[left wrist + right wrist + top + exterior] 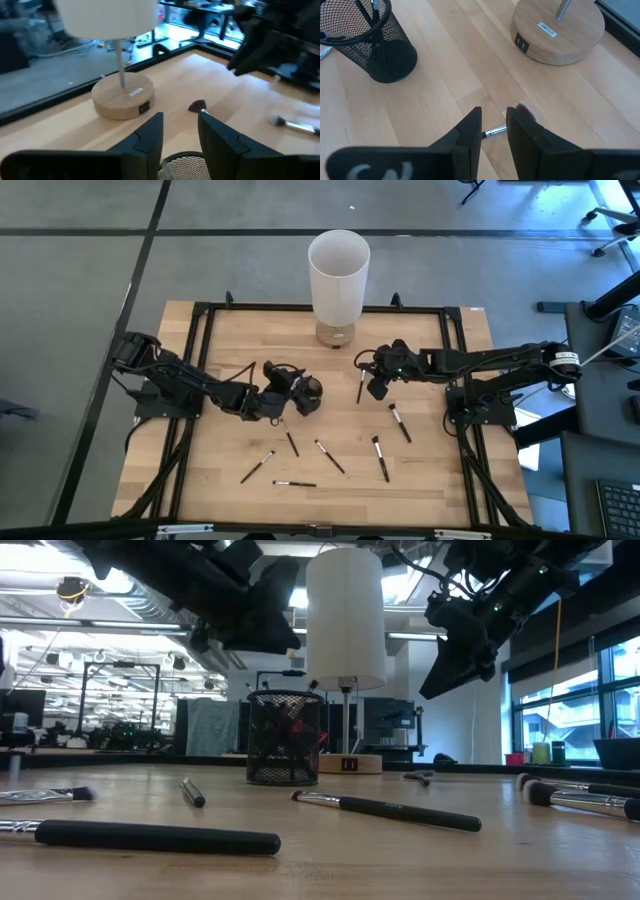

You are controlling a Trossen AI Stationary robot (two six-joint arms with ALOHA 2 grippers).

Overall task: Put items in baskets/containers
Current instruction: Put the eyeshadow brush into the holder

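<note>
A dark mesh cup [285,737] stands left of the table's middle [311,393], with brushes standing in it [374,10]. My left gripper [180,125] is open and empty, right above the cup's rim [187,159]. My right gripper [494,120] is open with a narrow gap, raised above a dark brush [361,385] that lies flat near the lamp. That brush's pale ferrule [495,132] shows between the fingers, well below them. Several more brushes lie flat on the near half of the table, such as two [381,458] [257,467].
A lamp with a tall white shade [338,272] and a round wooden base [555,30] stands at the far middle of the table. A black frame [200,310] runs around the wooden top. Loose brushes [385,808] [150,836] lie near the front edge.
</note>
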